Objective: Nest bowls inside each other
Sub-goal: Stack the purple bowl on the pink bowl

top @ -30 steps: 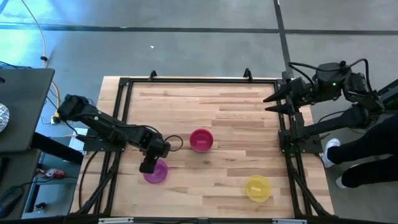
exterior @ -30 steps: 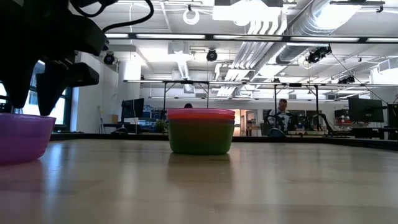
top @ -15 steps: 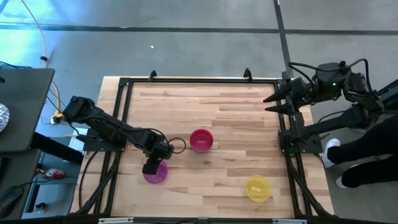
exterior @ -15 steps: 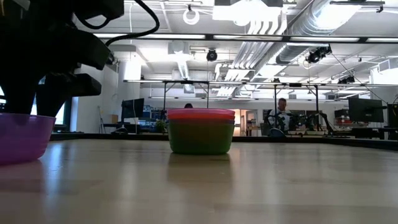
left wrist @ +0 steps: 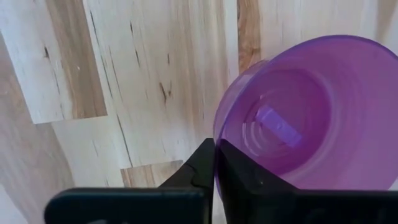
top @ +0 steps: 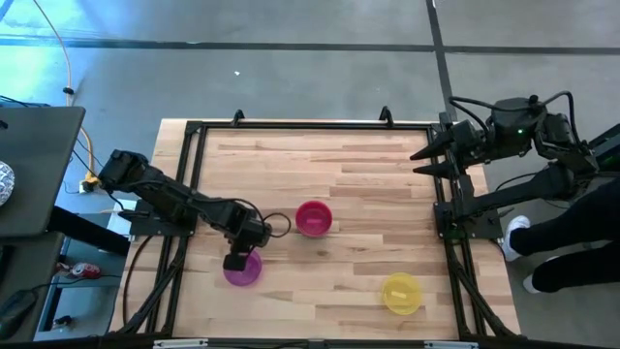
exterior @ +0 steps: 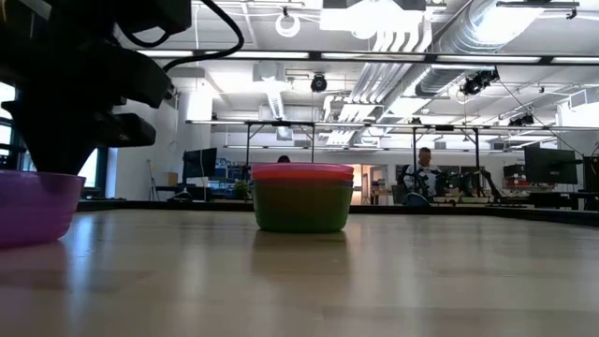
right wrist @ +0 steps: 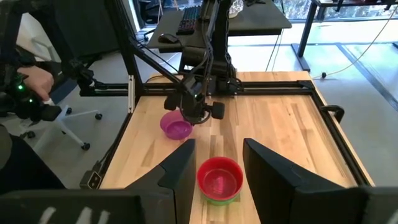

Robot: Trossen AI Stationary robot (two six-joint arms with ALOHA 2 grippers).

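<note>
One thin rim of the purple bowl, near the pink stack, is pinched in my left end effector; it may slip or tip when lifted.

You're working in an open-plan robotics lab: exposed ceiling ducts, rows of monitors on desks, other framed test rigs, and a polished concrete floor.
</note>
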